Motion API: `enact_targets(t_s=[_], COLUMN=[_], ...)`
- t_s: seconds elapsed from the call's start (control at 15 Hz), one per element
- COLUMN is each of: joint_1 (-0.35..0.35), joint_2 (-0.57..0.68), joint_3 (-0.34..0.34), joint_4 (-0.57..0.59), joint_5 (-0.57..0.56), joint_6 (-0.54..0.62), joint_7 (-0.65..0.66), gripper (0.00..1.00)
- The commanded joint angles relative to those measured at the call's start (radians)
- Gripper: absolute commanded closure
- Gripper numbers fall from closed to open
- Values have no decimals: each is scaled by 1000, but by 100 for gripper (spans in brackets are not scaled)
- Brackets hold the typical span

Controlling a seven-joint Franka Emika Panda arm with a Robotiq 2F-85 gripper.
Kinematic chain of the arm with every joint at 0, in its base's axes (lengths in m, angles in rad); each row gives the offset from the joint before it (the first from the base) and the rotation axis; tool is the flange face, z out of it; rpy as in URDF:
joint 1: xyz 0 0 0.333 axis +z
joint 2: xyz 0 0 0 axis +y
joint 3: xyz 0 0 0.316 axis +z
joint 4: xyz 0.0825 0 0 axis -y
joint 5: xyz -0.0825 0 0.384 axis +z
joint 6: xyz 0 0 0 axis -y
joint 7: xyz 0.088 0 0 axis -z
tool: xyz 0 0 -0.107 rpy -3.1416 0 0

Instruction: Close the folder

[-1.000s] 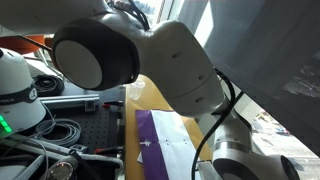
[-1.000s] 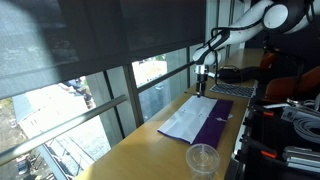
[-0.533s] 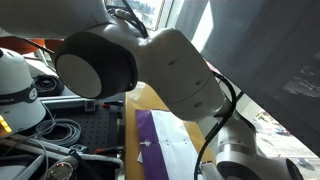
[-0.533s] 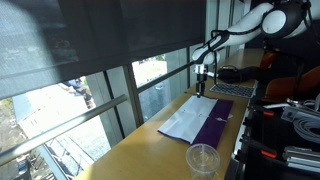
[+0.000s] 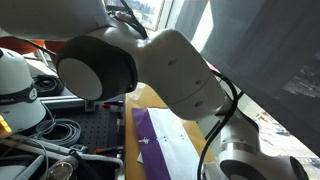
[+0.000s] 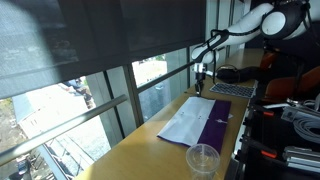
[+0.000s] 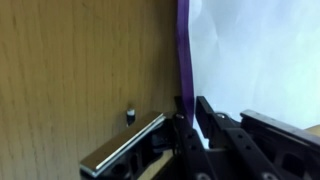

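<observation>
The folder (image 6: pixel 214 129) lies open on the wooden table (image 6: pixel 150 140), its purple cover beside white sheets (image 6: pixel 183 121). An exterior view shows its purple cover (image 5: pixel 150 135) under the arm, which hides the gripper there. In the wrist view the folder's thin purple edge (image 7: pixel 185 50) stands upright, with white paper (image 7: pixel 255 50) to its right, and runs down between my fingers. My gripper (image 7: pixel 190 118) is closing on that edge. It sits at the folder's far end (image 6: pixel 203 88), close to the window.
A clear plastic cup (image 6: pixel 203 158) stands at the table's near end. A dark keyboard (image 6: pixel 232 90) lies beyond the folder. Cables (image 5: pixel 60 130) and equipment crowd the bench beside the table. A small dark object (image 7: pixel 120 148) lies on the wood by my fingers.
The jaws have closed in on the folder's edge. The arm has shifted slightly in an exterior view. The folder still lies open and flat.
</observation>
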Motion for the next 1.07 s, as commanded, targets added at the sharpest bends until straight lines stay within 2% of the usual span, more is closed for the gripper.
enact_targets(t_s=[0.0,0.4,0.47,0.53,0.67,1.0], joint_1=[1,14,13,12,8,-14], joint_2=[8,-20,-20,-18,-12,19], joint_3=[11,1,0,-2,-3,3], joint_4=[53,84,85,86,81,92], joint_5=[2,-13,-14,-15,-13,4], joint_6=[-49,-79,-79,-75,-69,-67], joint_7=[-11,-26,-34,-40,-54,-59], gripper=[100,100,74,72,60,23])
